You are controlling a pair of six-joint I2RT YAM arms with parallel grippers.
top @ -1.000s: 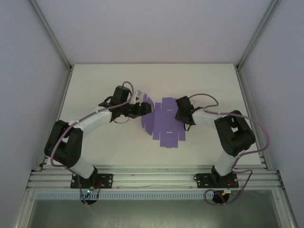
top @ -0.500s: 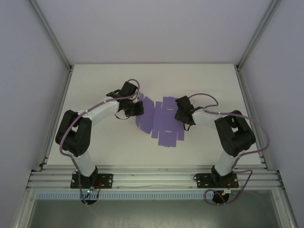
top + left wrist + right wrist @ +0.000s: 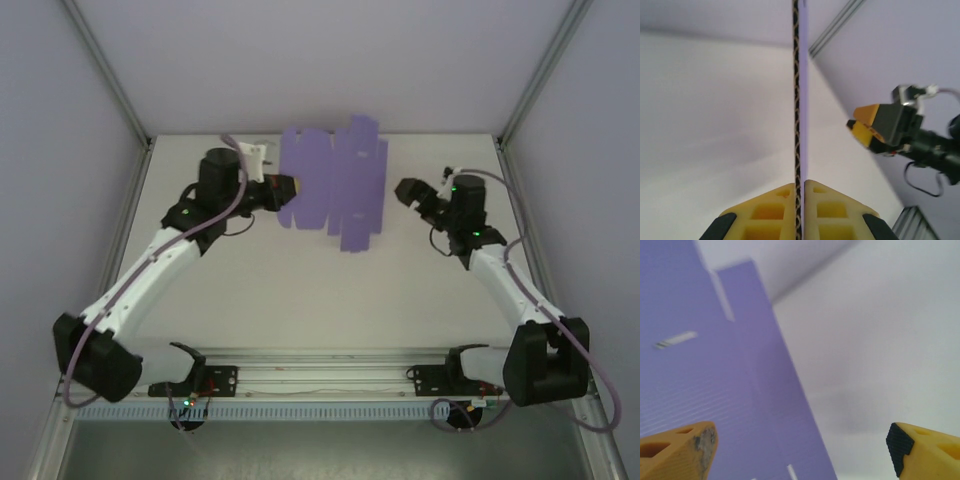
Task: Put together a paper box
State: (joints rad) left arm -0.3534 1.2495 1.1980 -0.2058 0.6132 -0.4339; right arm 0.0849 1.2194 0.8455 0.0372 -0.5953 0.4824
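Flat, unfolded paper box (image 3: 330, 185), clamped by left gripper (image 3: 284, 188), hangs above the table's (image 3: 300, 290) far edge; right gripper (image 3: 409, 190) open alongside. All folding remains.

Arms (image 3: 150, 270): white links, black joints, mauve cables (image 3: 130, 283) strung alongside. Jaws yellow, black pads (image 3: 896, 442).

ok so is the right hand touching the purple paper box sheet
Apart. The left wrist view shows the paper box edge-on, and the open right hand sits off to its side with a plain gap between them.
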